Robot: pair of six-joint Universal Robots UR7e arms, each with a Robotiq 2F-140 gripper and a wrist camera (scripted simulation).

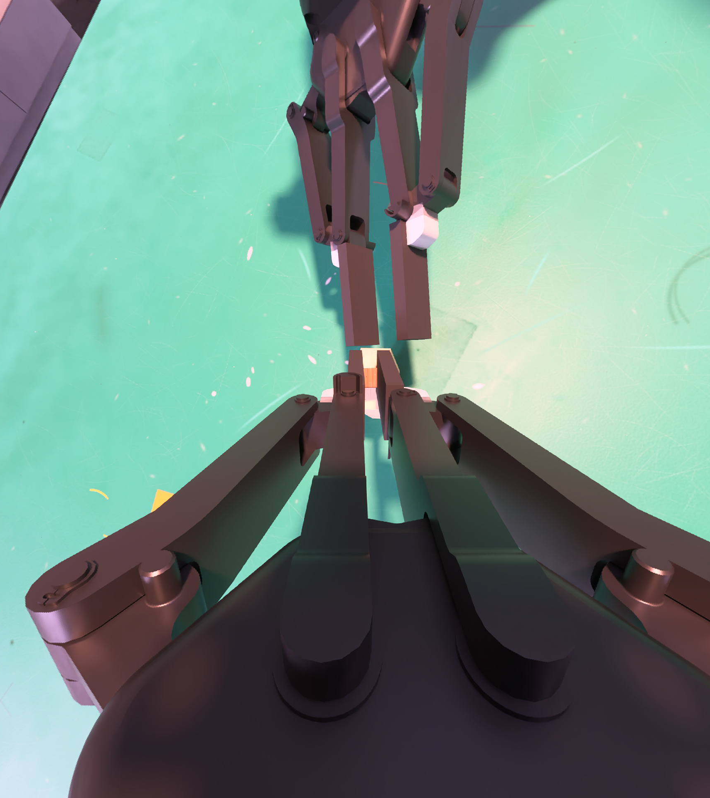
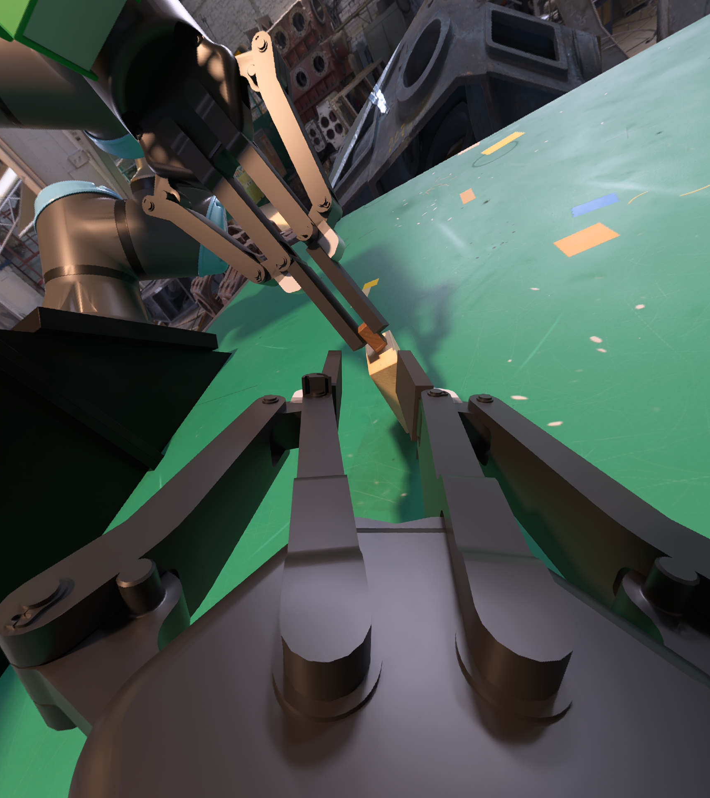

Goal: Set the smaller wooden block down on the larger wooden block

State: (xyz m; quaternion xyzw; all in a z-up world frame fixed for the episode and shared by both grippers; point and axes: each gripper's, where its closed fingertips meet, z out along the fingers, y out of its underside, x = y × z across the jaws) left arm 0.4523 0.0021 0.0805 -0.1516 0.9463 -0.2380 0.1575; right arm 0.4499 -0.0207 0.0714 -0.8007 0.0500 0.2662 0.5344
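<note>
The left gripper (image 1: pixel 369 367) pinches the smaller wooden block (image 2: pixel 372 336), a reddish piece, at its fingertips, pressing it against the top end of the larger wooden block (image 2: pixel 383 380). That pale block is standing on the green table between the right gripper's open fingers. The risk, I judge: the landing face is narrow, so releasing now could let the small block slide off, or the two sets of fingertips could collide.
</note>
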